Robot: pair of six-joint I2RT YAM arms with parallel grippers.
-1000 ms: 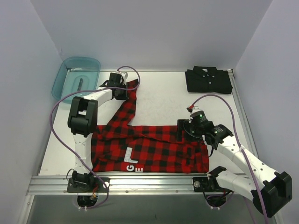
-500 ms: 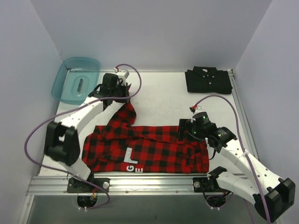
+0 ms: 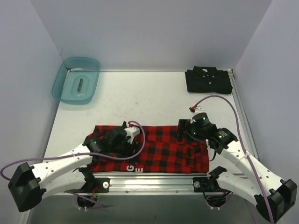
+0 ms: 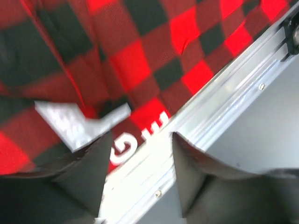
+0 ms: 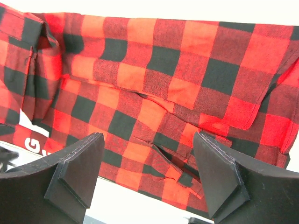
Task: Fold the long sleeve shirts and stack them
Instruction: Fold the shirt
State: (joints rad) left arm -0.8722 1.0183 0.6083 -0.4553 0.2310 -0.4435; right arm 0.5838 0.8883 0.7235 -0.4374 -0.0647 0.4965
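From above, the left gripper (image 3: 127,139) and its arm cover the plaid shirt (image 3: 163,145) toward 9 o'clock. Of the white letters (image 3: 133,168) at the hem, only a "G" and an "E" show there. The left wrist view is blurred. The "G" and "E" can still be read, beside a large white L shape. Both wrist views cut the shirt off at their edges. A small dark object (image 3: 80,85) in the bin (image 3: 58,85) is too small to name.

The plaid shirt is red-and-black checked flannel. It lies as a long flat band at 6 o'clock on the white table (image 3: 154,98), its hem along the ribbed aluminium rail (image 3: 154,179). Seams and soft creases cross its weave (image 5: 154,93). The black shirt (image 3: 208,80) sits folded into a neat rectangle at 1 o'clock, its collar toward the back wall. The translucent teal bin, an oval tub, stands at 10 o'clock.

The left gripper (image 4: 141,135) hangs over the lettered hem with its dark wedge-shaped fingers (image 4: 88,172) spread and nothing between them. The right gripper (image 5: 148,140) is well above the shirt's end at 3 o'clock (image 3: 181,129), its jaws wide apart and empty.
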